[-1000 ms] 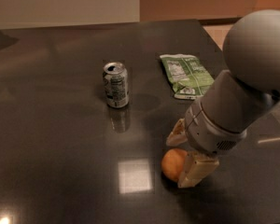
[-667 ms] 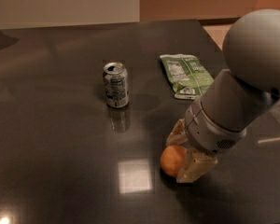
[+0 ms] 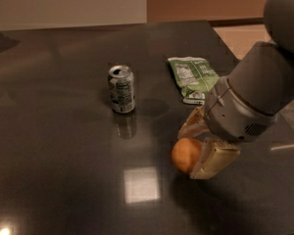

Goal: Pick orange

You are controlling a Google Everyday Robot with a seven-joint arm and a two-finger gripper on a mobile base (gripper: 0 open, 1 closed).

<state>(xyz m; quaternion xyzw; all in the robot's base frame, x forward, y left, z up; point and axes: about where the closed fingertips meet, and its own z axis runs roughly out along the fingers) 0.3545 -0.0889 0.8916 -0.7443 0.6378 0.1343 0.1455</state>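
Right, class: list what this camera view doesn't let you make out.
- The orange's right side: hidden by the pincer gripping it, front-right of the can.
- The green packet's near corner: behind the arm.
- Can's label: too small to read.
- Arm's upper part: cut off at the right edge.

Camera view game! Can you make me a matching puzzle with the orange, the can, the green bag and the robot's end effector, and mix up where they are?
Things:
1. orange
2. can
3. green bag
4. end effector

Places:
A. standing upright, all alone
B. front right, closed around the fruit
C. lying flat towards the back
D. squeezed between two tan fingers

Pairs: 1-D, 2-A, 3-C, 4-B.
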